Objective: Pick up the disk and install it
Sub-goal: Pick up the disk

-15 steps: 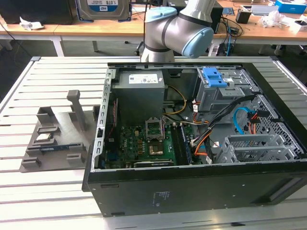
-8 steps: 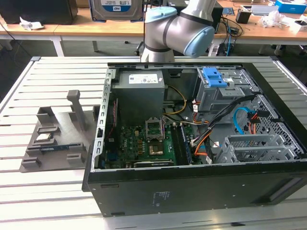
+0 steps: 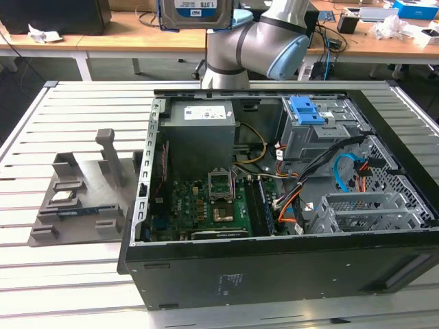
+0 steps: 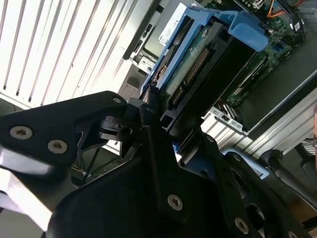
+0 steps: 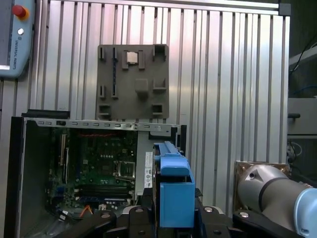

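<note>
1. Partly cut off by the exterior view's upper edge, the disk (image 3: pixel 195 12) is seen raised high above the table, beside the arm (image 3: pixel 255 48); its upper part is lost past that edge.
2. The gripper (image 4: pixel 166 130) is seen in the second wrist view with its black fingers (image 4: pixel 148 144) closed narrowly on one end of the disk (image 4: pixel 190 59), which is held clear of everything below.
3. In the first wrist view, the blue bracket of the disk (image 5: pixel 173 191) is seen edge-on, and the metal body is hidden behind it.
4. The open computer case (image 3: pixel 274 277) is laid on its side on a slatted aluminium table (image 3: pixel 68 110). Its drive bay is partly masked by cables (image 3: pixel 328 155), and a small blue latch piece (image 3: pixel 306 110) is seated there.
5. A grey parts holder (image 3: pixel 77 199) is placed on the table at the exterior view's left, just beside the case.
6. Wooden desks (image 3: pixel 123 42) with clutter that is hard to make out are seen behind the table.
</note>
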`<state>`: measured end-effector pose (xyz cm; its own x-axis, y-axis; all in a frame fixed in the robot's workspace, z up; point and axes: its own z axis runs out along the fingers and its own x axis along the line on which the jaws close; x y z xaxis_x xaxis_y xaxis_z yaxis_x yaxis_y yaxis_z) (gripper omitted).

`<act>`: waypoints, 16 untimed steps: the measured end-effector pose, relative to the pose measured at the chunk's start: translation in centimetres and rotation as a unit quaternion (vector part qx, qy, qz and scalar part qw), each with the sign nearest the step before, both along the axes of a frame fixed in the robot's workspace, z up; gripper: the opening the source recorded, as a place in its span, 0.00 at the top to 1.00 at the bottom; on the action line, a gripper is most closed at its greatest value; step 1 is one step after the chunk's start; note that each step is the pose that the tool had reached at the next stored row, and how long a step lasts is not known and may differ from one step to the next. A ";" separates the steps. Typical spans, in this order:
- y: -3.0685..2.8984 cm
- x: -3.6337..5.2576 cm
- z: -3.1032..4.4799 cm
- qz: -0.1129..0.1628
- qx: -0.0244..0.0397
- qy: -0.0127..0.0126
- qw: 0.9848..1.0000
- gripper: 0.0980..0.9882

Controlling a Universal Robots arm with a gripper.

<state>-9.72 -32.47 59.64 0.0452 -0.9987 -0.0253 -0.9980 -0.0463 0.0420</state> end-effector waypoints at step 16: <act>0.00 8.82 0.00 0.000 0.000 0.000 1.000 0.70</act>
<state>-0.90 -32.47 59.64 0.0452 -0.9987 -0.0254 -0.9980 -0.0463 0.0424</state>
